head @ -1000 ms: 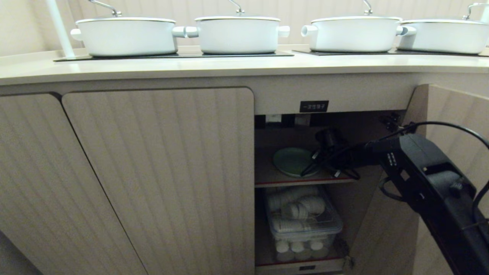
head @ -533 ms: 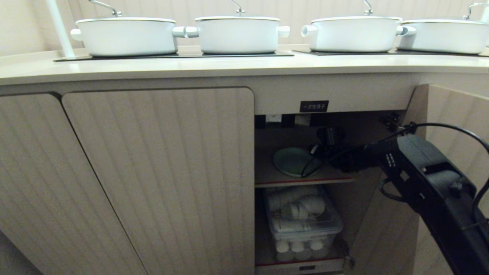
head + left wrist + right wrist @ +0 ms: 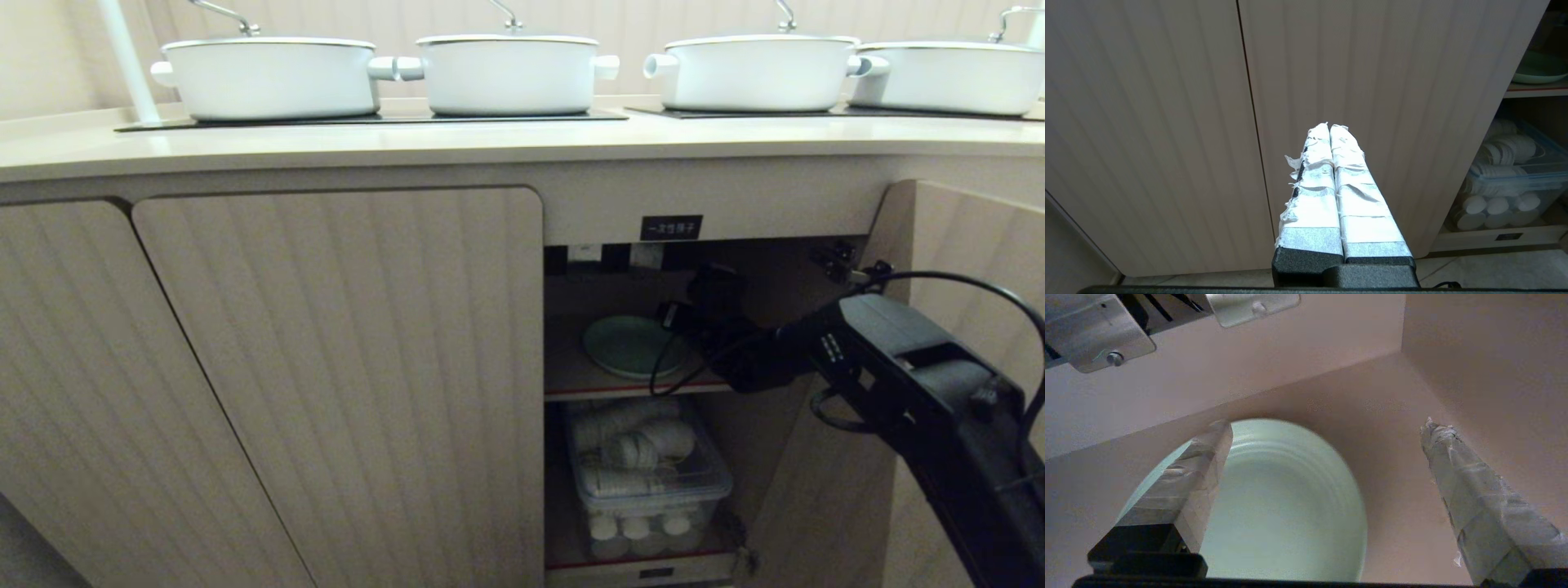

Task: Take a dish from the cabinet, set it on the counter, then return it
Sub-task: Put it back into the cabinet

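Standing along the rear of the counter (image 3: 490, 143) from left to right, four white lidded pots (image 3: 269, 77) are seen on black hob panels (image 3: 367, 118); what the pots hold is hidden by their lids. Below the counter's front edge, two ribbed doors (image 3: 343, 367) are shut on the left, and in front of them the left gripper (image 3: 1329, 128) is held with its taped fingers (image 3: 1312, 183) pressed together and nothing between them. Further right, under a small black label (image 3: 671, 227), the cabinet (image 3: 963, 245) is open. On its inner shelf (image 3: 588, 384) the dish (image 3: 624, 345) lies flat, near the shelf's front edge. Beneath the shelf, a clear lidded box (image 3: 649, 482) is filled with stacked white cups. The right gripper (image 3: 1327, 428) is reached into the upper compartment from the right, its fingers (image 3: 1474, 490) spread wide just over the dish and gripping nothing. A metal hinge plate (image 3: 1253, 306) is seen beside it.
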Robot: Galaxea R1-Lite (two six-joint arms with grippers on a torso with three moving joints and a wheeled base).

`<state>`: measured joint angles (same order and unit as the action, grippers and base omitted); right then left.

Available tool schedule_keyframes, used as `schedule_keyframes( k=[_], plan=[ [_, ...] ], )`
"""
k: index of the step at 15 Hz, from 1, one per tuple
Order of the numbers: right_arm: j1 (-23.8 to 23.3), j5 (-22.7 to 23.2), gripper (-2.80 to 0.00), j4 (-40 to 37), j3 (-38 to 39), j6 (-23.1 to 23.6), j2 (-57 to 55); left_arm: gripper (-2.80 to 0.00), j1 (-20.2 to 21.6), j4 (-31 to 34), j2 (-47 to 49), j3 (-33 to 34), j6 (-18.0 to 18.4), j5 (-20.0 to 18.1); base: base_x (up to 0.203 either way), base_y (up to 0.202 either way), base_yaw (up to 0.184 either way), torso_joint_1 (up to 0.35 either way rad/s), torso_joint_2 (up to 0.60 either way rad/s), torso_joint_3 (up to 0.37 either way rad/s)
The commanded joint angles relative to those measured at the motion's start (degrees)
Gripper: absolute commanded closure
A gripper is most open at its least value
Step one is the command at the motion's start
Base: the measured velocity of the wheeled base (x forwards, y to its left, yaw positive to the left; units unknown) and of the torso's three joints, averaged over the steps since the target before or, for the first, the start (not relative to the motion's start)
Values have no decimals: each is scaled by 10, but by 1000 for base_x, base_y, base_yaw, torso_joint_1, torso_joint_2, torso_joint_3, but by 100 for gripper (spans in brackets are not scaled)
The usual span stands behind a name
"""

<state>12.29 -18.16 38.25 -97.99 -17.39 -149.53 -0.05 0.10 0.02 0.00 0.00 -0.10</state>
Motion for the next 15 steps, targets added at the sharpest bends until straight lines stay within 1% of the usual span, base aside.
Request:
schedule_keyframes(
  k=[1,10,12,13,15],
  plan=[
    [0,-1,-280,9,9,7,6,0,0,0,0,0,0,0,0,0,0,0,0,0],
    [4,-1,-280,16,14,13,15,0,0,0,0,0,0,0,0,0,0,0,0,0],
    [6,0,-280,19,17,24,17,0,0,-1,0,0,0,0,0,0,0,0,0,0],
    [8,0,0,20,17,27,17,0,0,0,0,0,0,0,0,0,0,0,0,0],
    [8,0,0,17,17,28,18,0,0,0,0,0,0,0,0,0,0,0,0,0]
  ],
)
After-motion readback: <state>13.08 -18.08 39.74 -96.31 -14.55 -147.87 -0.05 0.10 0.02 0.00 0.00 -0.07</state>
